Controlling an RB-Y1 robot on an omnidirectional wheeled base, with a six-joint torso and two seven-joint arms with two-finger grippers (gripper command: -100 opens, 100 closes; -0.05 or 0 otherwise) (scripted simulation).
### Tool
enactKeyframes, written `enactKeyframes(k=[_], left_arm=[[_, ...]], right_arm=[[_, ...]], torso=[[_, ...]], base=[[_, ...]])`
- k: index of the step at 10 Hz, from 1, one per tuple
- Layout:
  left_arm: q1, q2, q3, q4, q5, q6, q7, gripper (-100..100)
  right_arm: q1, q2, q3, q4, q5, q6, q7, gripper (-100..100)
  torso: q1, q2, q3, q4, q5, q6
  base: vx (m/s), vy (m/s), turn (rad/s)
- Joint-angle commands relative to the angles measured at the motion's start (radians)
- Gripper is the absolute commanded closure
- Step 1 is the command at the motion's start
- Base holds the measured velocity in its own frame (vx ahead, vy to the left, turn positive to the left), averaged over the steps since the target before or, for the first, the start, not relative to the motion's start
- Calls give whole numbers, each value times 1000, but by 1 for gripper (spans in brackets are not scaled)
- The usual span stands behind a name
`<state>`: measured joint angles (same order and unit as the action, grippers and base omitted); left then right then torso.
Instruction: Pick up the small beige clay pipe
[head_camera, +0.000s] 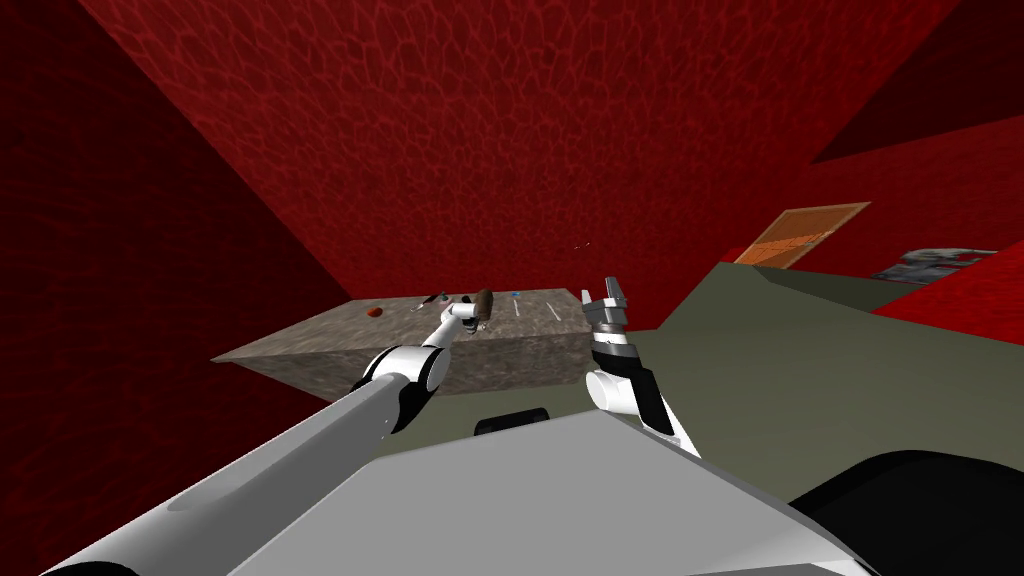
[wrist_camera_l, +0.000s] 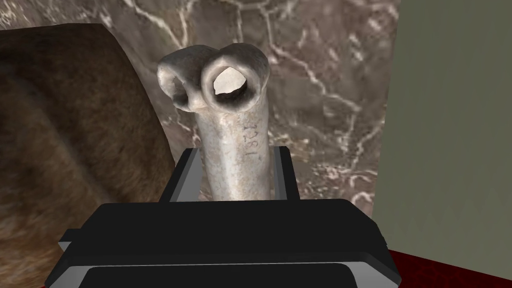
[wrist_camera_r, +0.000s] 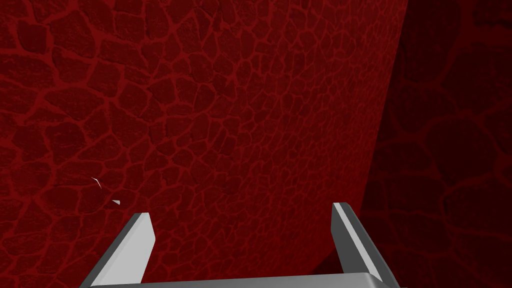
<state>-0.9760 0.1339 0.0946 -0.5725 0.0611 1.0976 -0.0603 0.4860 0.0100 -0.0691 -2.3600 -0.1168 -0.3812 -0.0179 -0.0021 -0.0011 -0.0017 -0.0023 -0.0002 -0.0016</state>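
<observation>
The small beige clay pipe (wrist_camera_l: 235, 140) stands between the fingers of my left gripper (wrist_camera_l: 234, 152), which is shut on its stem. The pipe's open bowl points away from the hand, with the marbled grey-brown tabletop (wrist_camera_l: 310, 75) behind it. In the head view my left gripper (head_camera: 472, 318) is stretched out over the middle of the table (head_camera: 330, 335). My right gripper (head_camera: 607, 295) is raised off the table's right corner, open with nothing between its fingers.
A brown furry thing (wrist_camera_l: 70, 140) lies close beside the pipe. A small red object (head_camera: 375, 311), a blue speck (head_camera: 515, 295) and a few thin items sit on the tabletop. Olive floor (head_camera: 800, 380) spreads right of the table. Red stone walls surround it.
</observation>
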Motion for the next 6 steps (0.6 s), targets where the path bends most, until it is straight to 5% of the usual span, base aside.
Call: enactKeyframes(k=[1, 6], left_arm=[[4, 13, -20, -13, 30, 9, -2, 100], [-32, 104, -136, 53, 175, -15, -7, 100]], right_arm=[[0, 0, 0, 0, 0, 0, 0, 0], [0, 0, 0, 0, 0, 0, 0, 0]], torso=[[0, 0, 0, 0, 0, 0], [1, 0, 0, 0, 0, 0]], base=[[-31, -44, -2], [-26, -39, -25]])
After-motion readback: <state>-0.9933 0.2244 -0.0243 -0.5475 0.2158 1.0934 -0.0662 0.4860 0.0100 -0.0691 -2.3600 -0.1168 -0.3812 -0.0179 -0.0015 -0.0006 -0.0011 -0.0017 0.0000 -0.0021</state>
